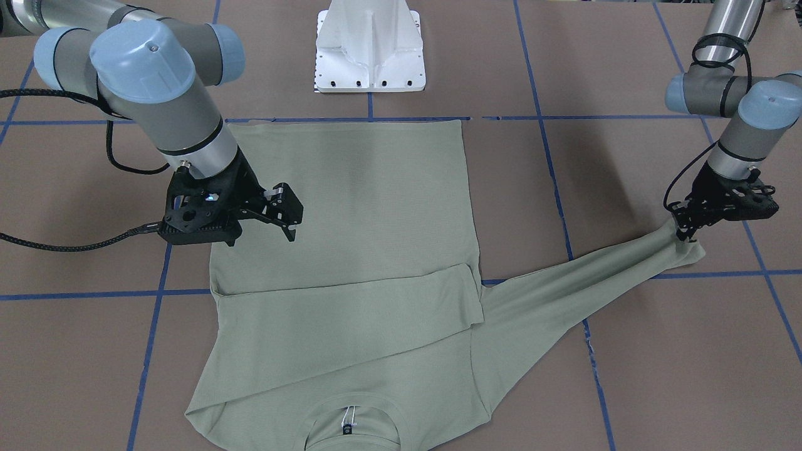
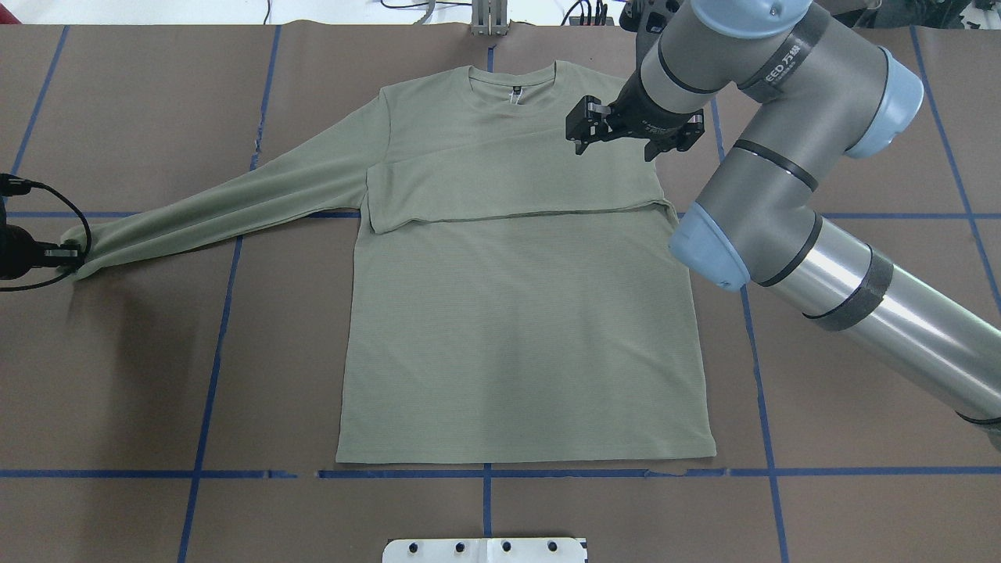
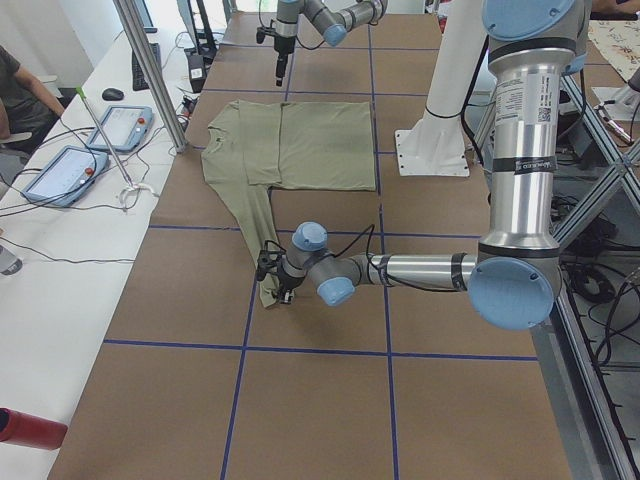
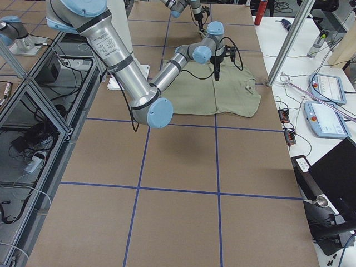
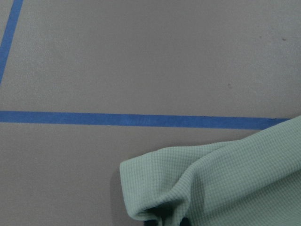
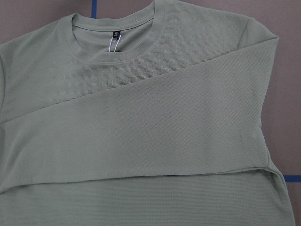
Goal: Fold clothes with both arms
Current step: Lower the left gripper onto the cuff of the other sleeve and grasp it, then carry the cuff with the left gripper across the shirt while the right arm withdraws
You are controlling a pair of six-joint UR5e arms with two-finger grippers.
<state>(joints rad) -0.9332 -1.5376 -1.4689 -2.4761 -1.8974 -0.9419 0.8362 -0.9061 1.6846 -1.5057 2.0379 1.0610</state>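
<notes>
Hem first: take the overhead view as a dial centred on the body of the shirt (image 2: 524,336), with 12 pointing away from the robot. The garment lies flat on the brown table (image 2: 821,508), its hem at 6 along a blue tape line (image 2: 626,472) just beyond the white pedestal (image 2: 485,550). Out at 9, well clear of the body, the left gripper (image 2: 69,254) sits low on the table and pinches the cuff (image 5: 188,188) of the outstretched sleeve (image 2: 227,203), which runs from the shoulder at about 10 down to that claw. Farther up, the other sleeve (image 2: 516,188) already lies folded straight across the chest. The right gripper (image 2: 583,125) hangs above the shoulder at about 1, its claw spread and holding nothing. Farthest, at 12, are the collar (image 2: 512,78) and the neck label (image 2: 515,94). I judge the step in hand to be the second sleeve fold, with one sleeve done and this one gripped but not yet carried. The next move seems to call for lifting the cuff just clear of the table and sweeping it toward 3, laying it over the first sleeve. The free claw may need to pin the shoulder so the body does not drag.
</notes>
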